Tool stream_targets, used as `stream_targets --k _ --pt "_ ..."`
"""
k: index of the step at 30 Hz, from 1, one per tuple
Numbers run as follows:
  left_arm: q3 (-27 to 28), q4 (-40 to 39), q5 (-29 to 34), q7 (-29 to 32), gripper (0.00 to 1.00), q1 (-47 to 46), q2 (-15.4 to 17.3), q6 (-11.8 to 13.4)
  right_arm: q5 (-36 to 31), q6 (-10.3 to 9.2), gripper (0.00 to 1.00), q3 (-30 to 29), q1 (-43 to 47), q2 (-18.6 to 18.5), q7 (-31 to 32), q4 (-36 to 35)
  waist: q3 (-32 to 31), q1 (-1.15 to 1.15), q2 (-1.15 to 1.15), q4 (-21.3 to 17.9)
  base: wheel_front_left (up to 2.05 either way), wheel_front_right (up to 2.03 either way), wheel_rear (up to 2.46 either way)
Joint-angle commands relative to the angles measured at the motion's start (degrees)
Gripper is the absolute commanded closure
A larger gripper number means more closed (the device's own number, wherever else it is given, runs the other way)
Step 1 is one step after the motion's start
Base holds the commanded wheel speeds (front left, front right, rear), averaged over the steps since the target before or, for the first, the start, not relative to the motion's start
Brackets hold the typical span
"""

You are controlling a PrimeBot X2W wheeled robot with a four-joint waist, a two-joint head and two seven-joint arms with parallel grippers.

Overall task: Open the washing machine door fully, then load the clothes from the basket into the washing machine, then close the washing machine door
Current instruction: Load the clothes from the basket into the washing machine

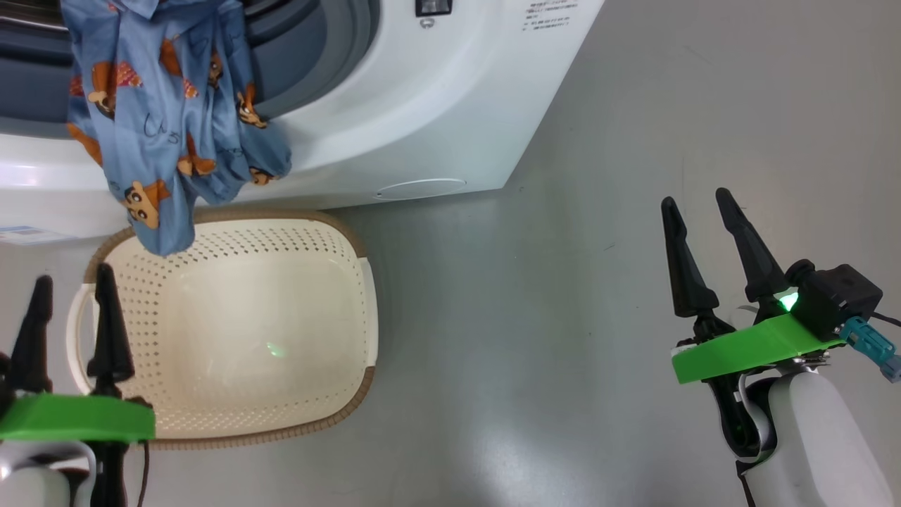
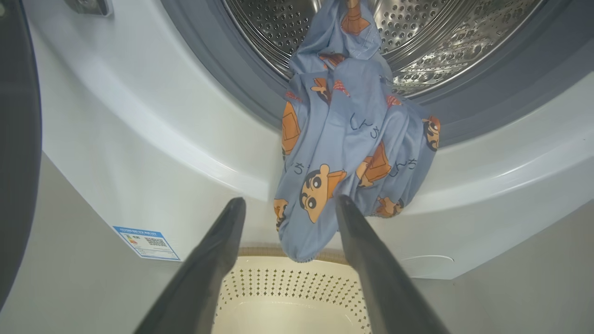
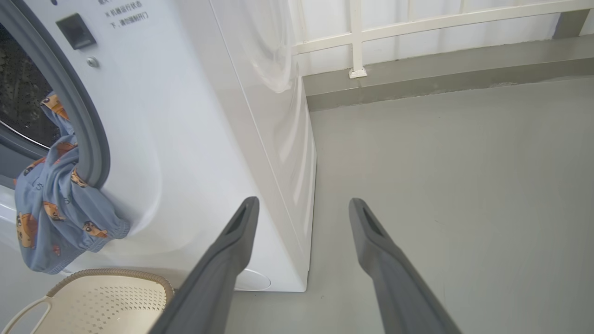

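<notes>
Basket [image 1: 367, 310] is sitting empty but bear-print clothes [image 1: 162, 127] are dangling half out of the washing machine [image 1: 436, 127], I'm holding left claw [image 1: 74, 278] and right claw [image 1: 697, 199] spread.

Head view: clothes [image 1: 169, 105] run off the top edge at eleven o'clock. Left wrist view: door [image 2: 16, 139] cut off at nine o'clock.

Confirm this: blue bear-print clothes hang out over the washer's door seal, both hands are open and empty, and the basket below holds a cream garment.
Wrong on the basket: the head view shows it empty, bare smooth bottom. The clothes do hang over the door seal, and the left hand and right hand are open and empty.
</notes>
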Motion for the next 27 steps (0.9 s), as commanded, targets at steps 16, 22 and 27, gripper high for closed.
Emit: stream_targets --k 16,22,27 --pt "0.79 -1.11 -1.97 -0.35 0.00 0.79 1.24 -0.09 -0.71 0.09 0.00 0.74 1.21 0.28 -0.27 -1.82 1.10 0.00 0.00 0.66 0.00 0.00 0.00" --pt "-2.26 5.68 -4.84 -0.35 0.00 -4.24 2.90 -0.09 -0.82 0.09 0.00 0.77 0.56 0.43 -0.27 -1.88 2.06 0.00 0.00 0.89 0.00 0.00 0.00" --pt "-6.48 12.14 -7.75 -0.35 0.00 -9.71 4.82 -0.09 -0.96 0.09 0.00 1.16 -0.15 0.61 -0.27 -2.00 3.18 0.00 0.00 0.54 0.00 0.00 0.00"
